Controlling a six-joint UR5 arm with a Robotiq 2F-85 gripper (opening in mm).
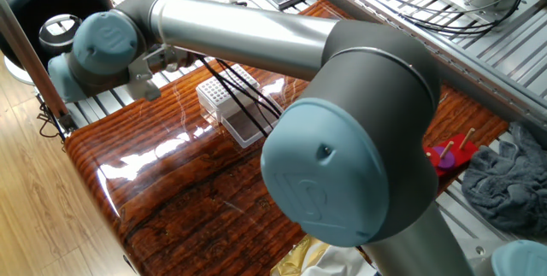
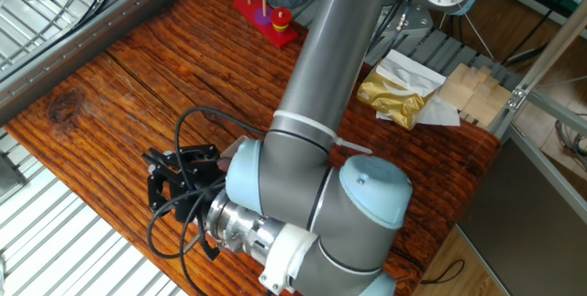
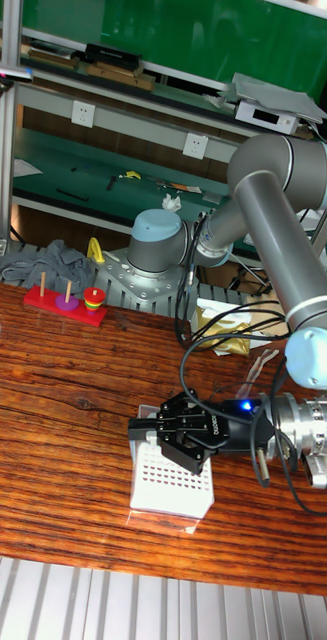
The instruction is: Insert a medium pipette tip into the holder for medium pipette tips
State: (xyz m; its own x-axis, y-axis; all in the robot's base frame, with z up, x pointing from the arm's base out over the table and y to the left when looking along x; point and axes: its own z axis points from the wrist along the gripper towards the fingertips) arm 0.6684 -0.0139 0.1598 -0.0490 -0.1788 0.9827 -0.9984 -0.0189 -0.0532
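Note:
The holder for medium pipette tips [image 3: 169, 478] is a small box with a white grid top, standing near the wooden table's front edge. Its clear lid [image 1: 249, 124] lies open beside the white grid [image 1: 220, 91]. My black gripper [image 3: 189, 432] hangs just over the holder's back edge, with cables trailing from it. In the other fixed view the gripper [image 2: 180, 179] shows from above and the holder is hidden under it and the arm. Its fingertips are shut together, but I cannot tell whether they hold anything. No medium pipette tip is clearly visible.
A red peg toy with coloured rings [image 3: 67, 301] stands at the back left, next to a grey cloth [image 3: 51, 262]. A gold foil bag [image 2: 398, 95] and wooden blocks [image 2: 471, 89] lie behind the arm. Metal slatted rails [image 1: 111, 98] border the table.

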